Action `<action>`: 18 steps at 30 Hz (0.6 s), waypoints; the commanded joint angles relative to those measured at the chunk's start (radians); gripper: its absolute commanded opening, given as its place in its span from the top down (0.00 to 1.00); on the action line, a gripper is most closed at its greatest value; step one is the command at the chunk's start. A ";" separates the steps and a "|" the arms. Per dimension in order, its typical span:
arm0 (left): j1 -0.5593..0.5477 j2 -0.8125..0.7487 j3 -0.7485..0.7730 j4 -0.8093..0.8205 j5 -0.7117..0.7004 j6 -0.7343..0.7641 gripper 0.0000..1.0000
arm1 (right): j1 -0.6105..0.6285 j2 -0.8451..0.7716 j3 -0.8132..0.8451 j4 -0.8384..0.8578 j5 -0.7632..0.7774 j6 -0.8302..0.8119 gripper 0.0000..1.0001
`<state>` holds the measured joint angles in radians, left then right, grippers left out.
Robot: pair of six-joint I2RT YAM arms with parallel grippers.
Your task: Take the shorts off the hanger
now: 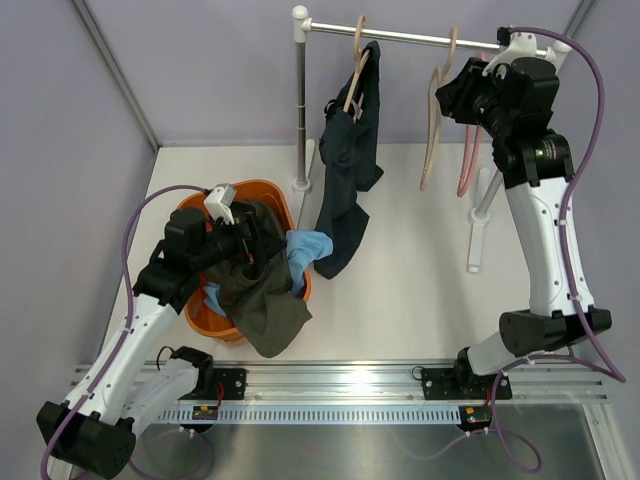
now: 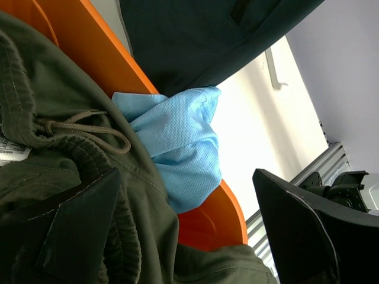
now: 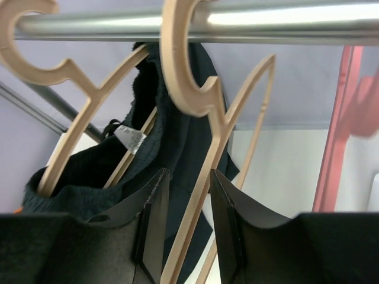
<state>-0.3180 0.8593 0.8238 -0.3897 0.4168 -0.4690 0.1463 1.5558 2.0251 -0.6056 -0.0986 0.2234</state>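
Navy shorts [image 1: 345, 170] on the rail [image 1: 420, 37]; olive shorts [image 1: 265, 305] and light blue shorts [image 1: 308, 247] in the orange basket [image 1: 203, 320].
From above, the navy pair hangs from a wooden hanger [image 1: 354, 78], the left gripper [image 1: 255, 235] sits over the basket, and the right gripper [image 1: 455, 95] is up at the rail. The left wrist view shows its fingers [image 2: 77, 231] spread wide over the olive cloth. The right wrist view shows the jaws parted around an arm of an empty beige hanger [image 3: 201, 190], a gap beside it.
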 commanded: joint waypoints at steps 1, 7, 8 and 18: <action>-0.007 -0.011 0.001 0.054 0.030 0.001 0.01 | 0.035 -0.101 -0.037 0.076 0.005 0.021 0.58; -0.010 -0.009 0.000 0.057 0.028 -0.002 0.01 | 0.247 -0.076 0.056 0.018 0.160 -0.024 0.56; -0.010 -0.009 0.000 0.057 0.028 -0.002 0.01 | 0.272 -0.057 0.111 0.004 0.178 -0.021 0.56; -0.012 -0.003 0.000 0.054 0.019 -0.003 0.01 | 0.400 0.202 0.313 0.021 0.273 0.022 0.52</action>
<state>-0.3256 0.8593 0.8238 -0.3866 0.4160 -0.4702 0.5201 1.6890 2.2913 -0.6102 0.1188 0.2291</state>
